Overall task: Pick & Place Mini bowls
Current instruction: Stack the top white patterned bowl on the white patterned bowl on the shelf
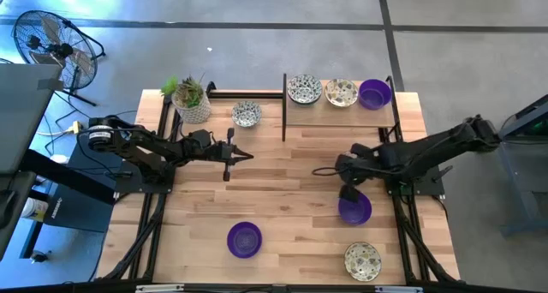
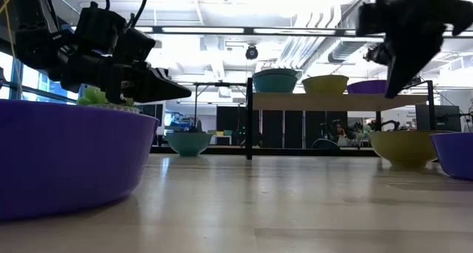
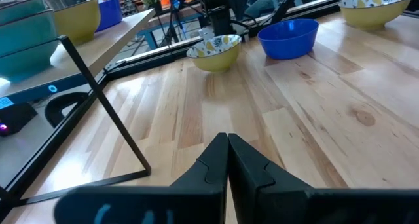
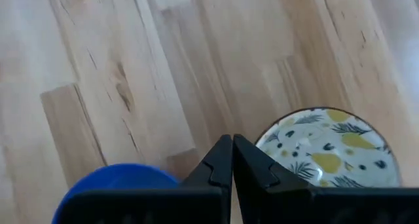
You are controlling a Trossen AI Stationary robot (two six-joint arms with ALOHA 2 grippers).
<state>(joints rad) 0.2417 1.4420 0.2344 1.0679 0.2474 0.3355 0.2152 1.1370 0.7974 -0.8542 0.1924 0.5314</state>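
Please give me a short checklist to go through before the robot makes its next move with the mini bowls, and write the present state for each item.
1. Right gripper empty: ok, its jaws are shut on nothing, above the purple bowl.
2. Left gripper empty: ok, jaws shut, over bare table.
3. Right jaws open for a grasp: not ok.
4. Bowls waiting on the table: ok, a second purple bowl, a patterned bowl near the front and another patterned bowl beside the plant pot.
5. Shelf already holds at least four bowls; room for more: cannot tell.
6. Arms apart from each other: ok.
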